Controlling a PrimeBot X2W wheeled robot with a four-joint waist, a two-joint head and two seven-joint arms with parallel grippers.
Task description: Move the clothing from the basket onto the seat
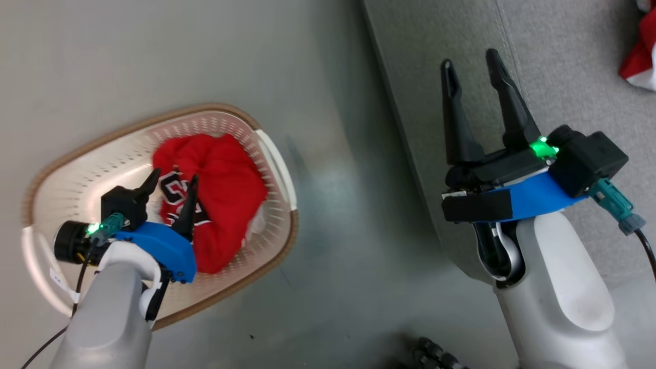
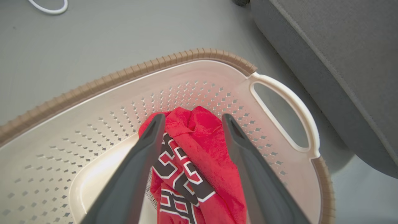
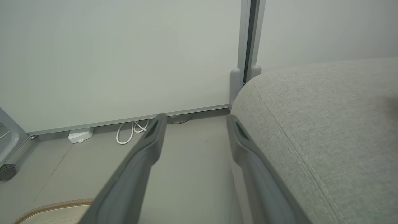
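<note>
A red jersey with a black-and-white number lies bunched in the cream basket on the floor, left of the grey seat. My left gripper hangs open over the basket, its fingers straddling the jersey without closing on it. The basket's wall and white handle curve around it. Another piece of red and white clothing lies on the seat at the far right. My right gripper is open and holds nothing, above the seat's edge.
Grey floor separates the basket from the seat. In the right wrist view, white cables and a small white box lie along the wall, and a castor sits at the far left. A dark ribbed object is near the bottom.
</note>
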